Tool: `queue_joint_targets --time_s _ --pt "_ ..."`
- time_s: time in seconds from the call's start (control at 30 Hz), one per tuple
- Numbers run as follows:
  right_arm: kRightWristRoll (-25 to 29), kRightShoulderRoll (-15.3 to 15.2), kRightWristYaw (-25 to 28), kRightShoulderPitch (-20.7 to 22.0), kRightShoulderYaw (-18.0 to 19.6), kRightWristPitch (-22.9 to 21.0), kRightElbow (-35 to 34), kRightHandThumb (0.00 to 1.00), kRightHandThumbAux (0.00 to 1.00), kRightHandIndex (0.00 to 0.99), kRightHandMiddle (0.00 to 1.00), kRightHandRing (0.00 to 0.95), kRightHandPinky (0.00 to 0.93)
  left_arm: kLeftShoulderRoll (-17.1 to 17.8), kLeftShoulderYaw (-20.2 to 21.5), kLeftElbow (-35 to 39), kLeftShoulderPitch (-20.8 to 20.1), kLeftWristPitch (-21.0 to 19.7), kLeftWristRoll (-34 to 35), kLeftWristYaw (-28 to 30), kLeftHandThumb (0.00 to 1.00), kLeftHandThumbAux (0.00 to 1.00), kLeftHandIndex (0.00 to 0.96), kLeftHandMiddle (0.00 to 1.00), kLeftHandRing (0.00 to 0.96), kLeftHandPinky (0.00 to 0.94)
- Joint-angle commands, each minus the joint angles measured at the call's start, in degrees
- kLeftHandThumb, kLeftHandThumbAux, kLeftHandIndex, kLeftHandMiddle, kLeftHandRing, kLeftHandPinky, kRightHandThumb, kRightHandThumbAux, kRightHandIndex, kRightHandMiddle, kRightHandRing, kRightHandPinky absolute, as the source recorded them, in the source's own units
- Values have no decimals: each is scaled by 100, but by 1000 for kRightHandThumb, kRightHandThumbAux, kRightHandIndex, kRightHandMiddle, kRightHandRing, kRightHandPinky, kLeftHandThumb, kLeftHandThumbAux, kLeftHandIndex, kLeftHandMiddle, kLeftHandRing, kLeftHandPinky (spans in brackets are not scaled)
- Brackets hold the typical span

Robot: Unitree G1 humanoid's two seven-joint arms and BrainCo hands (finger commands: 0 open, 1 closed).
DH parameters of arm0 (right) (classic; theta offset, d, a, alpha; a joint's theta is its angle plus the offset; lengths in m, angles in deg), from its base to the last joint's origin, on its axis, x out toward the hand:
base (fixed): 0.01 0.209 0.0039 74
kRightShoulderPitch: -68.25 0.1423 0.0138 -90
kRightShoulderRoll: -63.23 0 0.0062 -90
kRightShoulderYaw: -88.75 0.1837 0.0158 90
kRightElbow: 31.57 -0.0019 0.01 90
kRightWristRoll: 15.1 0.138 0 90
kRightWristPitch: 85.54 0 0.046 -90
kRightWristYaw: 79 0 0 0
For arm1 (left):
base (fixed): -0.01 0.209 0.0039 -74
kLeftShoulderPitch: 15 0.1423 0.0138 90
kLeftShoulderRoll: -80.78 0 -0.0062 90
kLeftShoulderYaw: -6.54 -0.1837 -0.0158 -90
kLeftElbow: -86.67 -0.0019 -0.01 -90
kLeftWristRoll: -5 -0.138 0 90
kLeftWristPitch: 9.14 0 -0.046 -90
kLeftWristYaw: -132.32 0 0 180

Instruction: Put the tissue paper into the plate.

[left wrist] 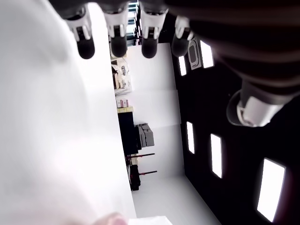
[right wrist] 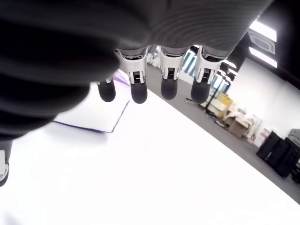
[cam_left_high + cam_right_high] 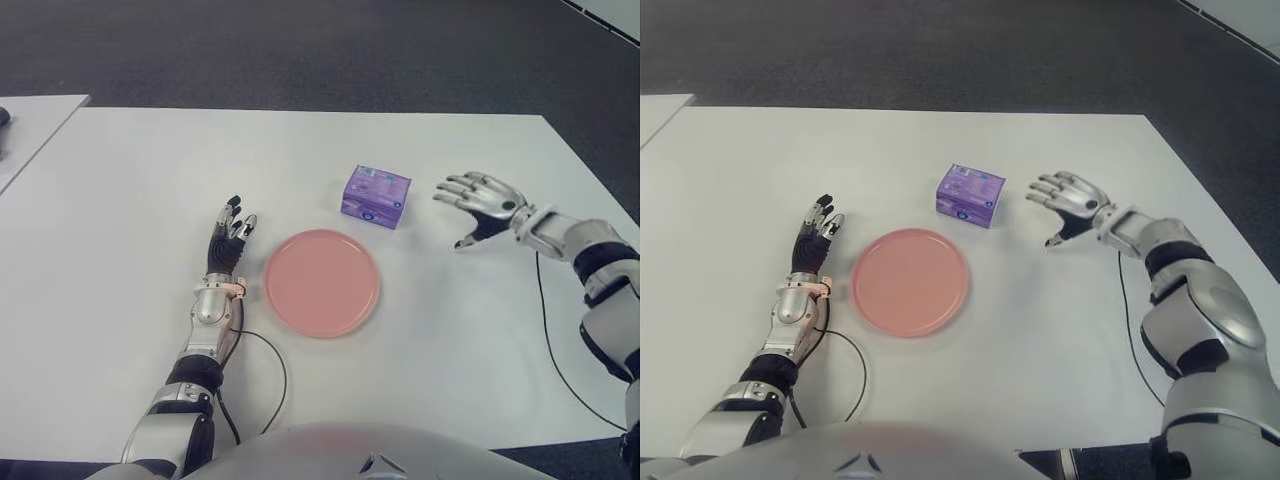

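The robot's left hand [image 3: 228, 238] shows near its body, just to the left of the pink plate [image 3: 322, 282], its fingers [image 1: 118, 45] straight, close together and holding nothing; its wrist view shows four fingertips over bare white tabletop [image 3: 150, 200] and no task object. That hand does not touch the surface.

Beyond the plate's far right rim sits the tissue paper [image 3: 376, 196], a small purple pack lying flat on the tabletop, close to the plate but apart from it. The plate itself is bare.

Farther to the right, the right hand [image 3: 482, 205] hovers palm-down with fingers [image 2: 139, 84] spread and empty, their tips aimed toward the pack. The pack lies just ahead of those fingertips, on the side toward the robot's left, with a clear strip of tabletop between the two. In the right wrist view, a purple edge of the pack shows just past the outstretched fingertips.

The pack's longer side appears to run roughly left to right with a slight skew, so its short end faces the right hand. The right hand is plainly the nearer of the two, and the likely grasp comes from that side, followed by a short carry leftward and back toward the robot to reach the plate.
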Motion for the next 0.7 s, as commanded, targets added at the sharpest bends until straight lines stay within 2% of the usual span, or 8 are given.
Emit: queue_joint_targets --time_s 0.03,0.2,0.27,0.47,0.7 --pt "372 379 290 324 362 37 -15 304 413 0 0 0 0 10 -15 -258 97 -111 16 65 0 430 0 0 0 0" --pt "659 583 259 379 683 20 -181 279 443 0 0 0 0 16 -26 -267 110 -109 45 130 0 428 0 0 0 0" --pt "780 772 249 504 826 -46 -244 249 460 0 0 0 0 19 -28 -254 123 -109 46 148 0 427 0 0 0 0" --pt "838 1098 106 687 973 -208 -262 185 495 0 0 0 0 41 -35 -242 148 -89 -26 85 0 424 0 0 0 0" --pt "1040 1299 215 735 1192 -134 -259 178 525 0 0 0 0 51 -37 -261 175 -48 -77 32 0 421 0 0 0 0"
